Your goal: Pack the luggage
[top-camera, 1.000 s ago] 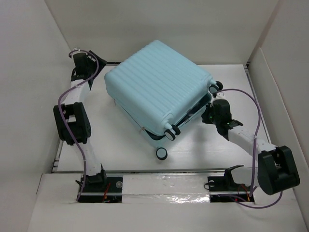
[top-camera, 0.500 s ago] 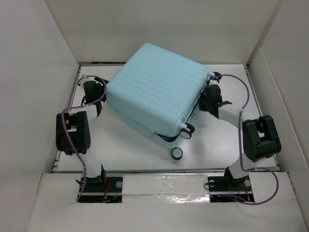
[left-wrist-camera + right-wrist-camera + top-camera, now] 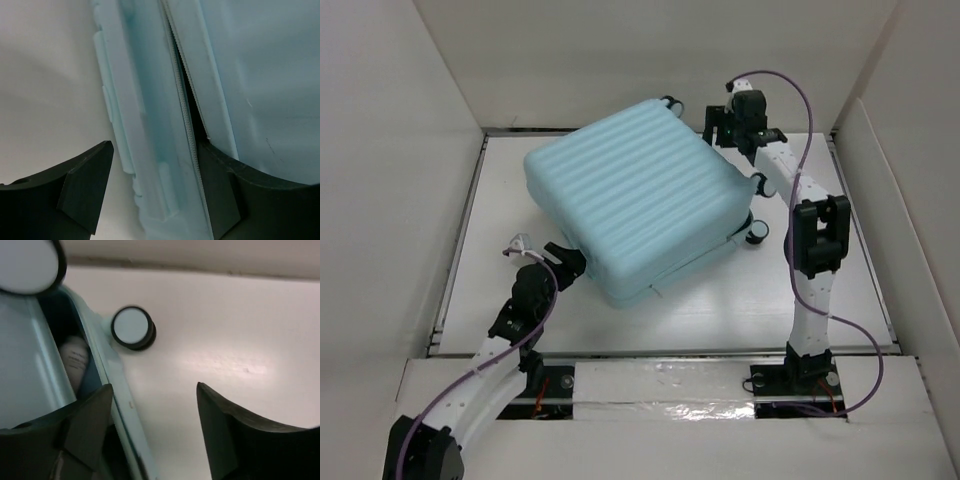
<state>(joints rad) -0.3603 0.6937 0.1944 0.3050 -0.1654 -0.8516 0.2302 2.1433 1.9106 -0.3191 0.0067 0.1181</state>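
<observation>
Top view: luggage (image 3: 635, 195) lay ribbed side up, mid-table (image 3: 820, 290), nearer the far edge. Left gripper (image 3: 565, 262) sat at its near-left corner, right gripper (image 3: 720, 125) at its far-right corner.
Left wrist: jaws wide, straddling the lower shell beside the zipper (image 3: 182, 100).
Right wrist: jaws wide, holding nothing; a caster wheel (image 3: 132, 327) lay beyond them.

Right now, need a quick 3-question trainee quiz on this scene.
1. True or false: the suitcase lies wide open.
2. Which is beside the far wheels? A) left end effector B) right end effector
3. Fill in: both end effectors' jaws stand ___.
Key: 1 false, only a narrow gap shows at the seam; 2 B; 3 open.
</observation>
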